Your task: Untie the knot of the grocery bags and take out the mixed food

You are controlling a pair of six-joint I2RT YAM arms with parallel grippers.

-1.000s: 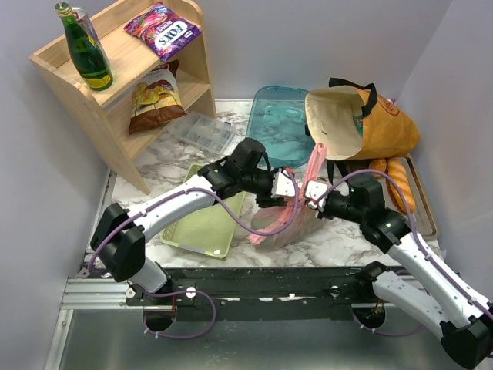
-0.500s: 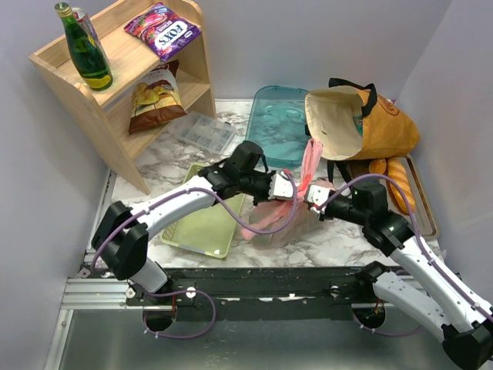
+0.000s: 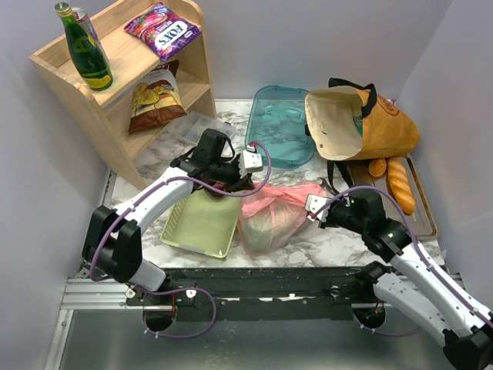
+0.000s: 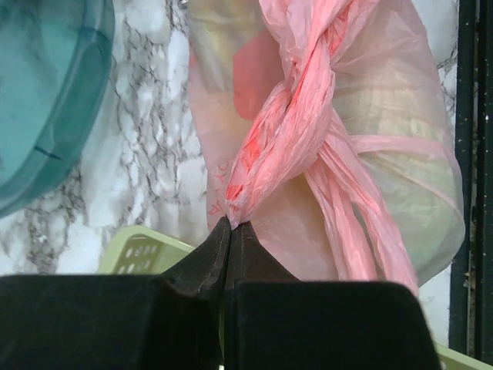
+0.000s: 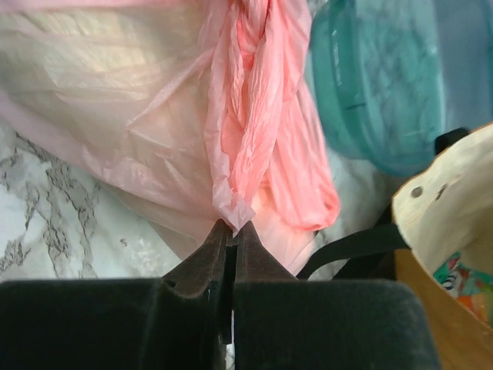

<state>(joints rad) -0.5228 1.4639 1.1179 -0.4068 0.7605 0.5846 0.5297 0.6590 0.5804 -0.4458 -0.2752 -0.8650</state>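
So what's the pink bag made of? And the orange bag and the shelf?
The pink bag looks like thin plastic film: glossy, see-through, crinkled, twisted like rope. The orange bag seems to be cloth: matte, soft folds, pale lining. The shelf looks like bare pale wood, in flat boards.

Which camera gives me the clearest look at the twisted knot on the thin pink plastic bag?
Left wrist: the knot fills the frame, its twists clear and its end pinched in the left claw. Right wrist shows only one strand of it; top external shows it tiny.
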